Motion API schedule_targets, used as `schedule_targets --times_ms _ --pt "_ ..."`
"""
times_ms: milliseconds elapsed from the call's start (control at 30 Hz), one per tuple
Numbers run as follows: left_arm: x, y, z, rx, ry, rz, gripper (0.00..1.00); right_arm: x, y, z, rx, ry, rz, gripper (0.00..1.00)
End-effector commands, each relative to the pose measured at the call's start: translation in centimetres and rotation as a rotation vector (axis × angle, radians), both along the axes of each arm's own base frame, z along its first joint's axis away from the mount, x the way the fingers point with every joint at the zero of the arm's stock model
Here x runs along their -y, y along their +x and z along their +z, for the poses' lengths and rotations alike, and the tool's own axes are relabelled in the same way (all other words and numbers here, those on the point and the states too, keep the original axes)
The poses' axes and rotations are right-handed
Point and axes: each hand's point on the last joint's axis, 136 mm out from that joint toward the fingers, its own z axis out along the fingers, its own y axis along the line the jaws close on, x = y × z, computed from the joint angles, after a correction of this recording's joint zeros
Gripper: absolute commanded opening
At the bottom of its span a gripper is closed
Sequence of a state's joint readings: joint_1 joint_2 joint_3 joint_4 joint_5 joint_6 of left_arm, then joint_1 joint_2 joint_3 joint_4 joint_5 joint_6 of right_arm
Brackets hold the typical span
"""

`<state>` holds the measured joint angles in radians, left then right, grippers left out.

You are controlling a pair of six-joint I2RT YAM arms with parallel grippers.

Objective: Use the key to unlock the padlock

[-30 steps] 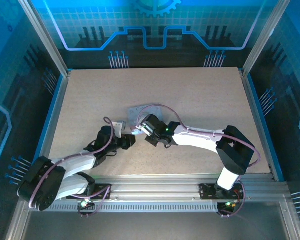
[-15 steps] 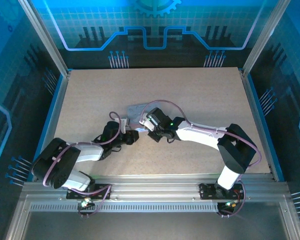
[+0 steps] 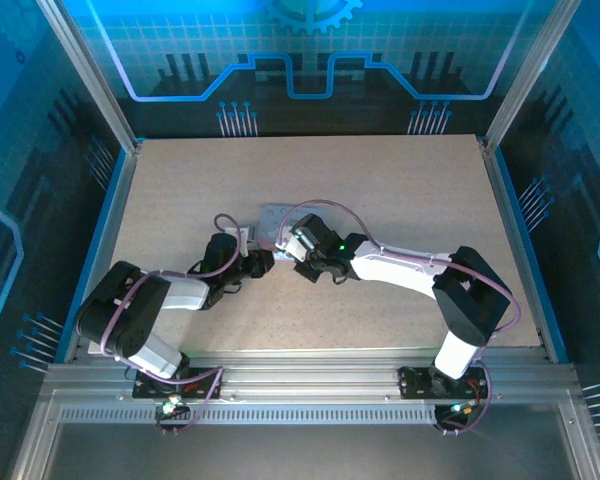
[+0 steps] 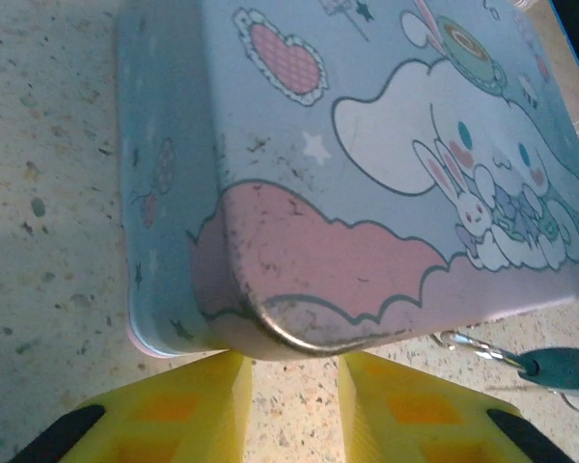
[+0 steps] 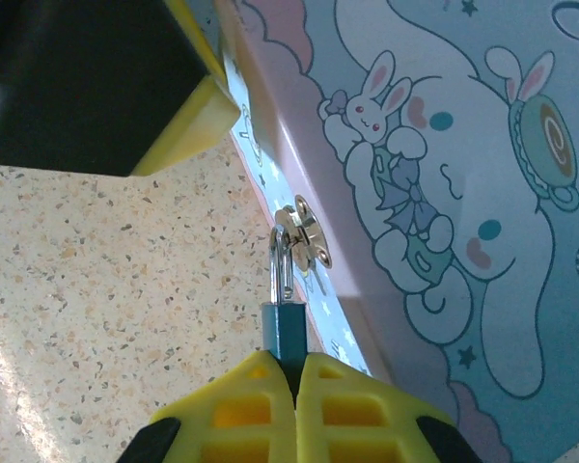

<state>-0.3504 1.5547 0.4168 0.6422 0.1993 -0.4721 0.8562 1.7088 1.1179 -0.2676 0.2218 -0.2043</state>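
The padlock [image 5: 286,326] is a small teal body with a silvery shackle hooked through the hasp [image 5: 307,236] on the cartoon-printed tin [image 5: 444,145]. My right gripper [image 5: 296,362] is shut on the padlock's body. My left gripper [image 4: 294,359] stands open at the tin's [image 4: 367,116] near corner, bare table between its yellow fingers. The padlock [image 4: 560,367] lies low right in that view. One left finger [image 5: 188,121] rests against the tin's side. From above, the left gripper [image 3: 263,262] and the right gripper [image 3: 285,250] meet at the tin [image 3: 272,218]. The key is out of view.
The speckled tabletop [image 3: 400,190] stretches wide behind and to the right of the tin. Metal frame rails [image 3: 310,365] run along the near edge, and blue walls enclose the sides.
My left arm has swung its gripper away from the bases to the tin's corner. The right gripper with the padlock has shifted slightly further from the bases.
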Motion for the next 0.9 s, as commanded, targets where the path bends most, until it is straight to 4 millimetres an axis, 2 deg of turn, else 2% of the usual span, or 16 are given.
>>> schedule_targets --times_ms 0,233,533,867 --pt "0.4 1.7 1.5 0.048 -0.031 -0.004 0.30 -1.0 0.7 0.6 0.019 0.024 0.027 0.00" --pt "0.5 2.0 1.7 0.055 -0.043 -0.007 0.30 -1.6 0.8 0.7 0.057 -0.009 0.042 0.00" --pt "0.7 0.2 2.8 0.053 -0.064 -0.052 0.31 -1.9 1.4 0.9 0.102 -0.033 0.043 0.00" --pt "-0.8 -1.1 2.9 0.052 -0.005 -0.031 0.32 -2.5 1.7 0.9 0.096 -0.032 0.043 0.00"
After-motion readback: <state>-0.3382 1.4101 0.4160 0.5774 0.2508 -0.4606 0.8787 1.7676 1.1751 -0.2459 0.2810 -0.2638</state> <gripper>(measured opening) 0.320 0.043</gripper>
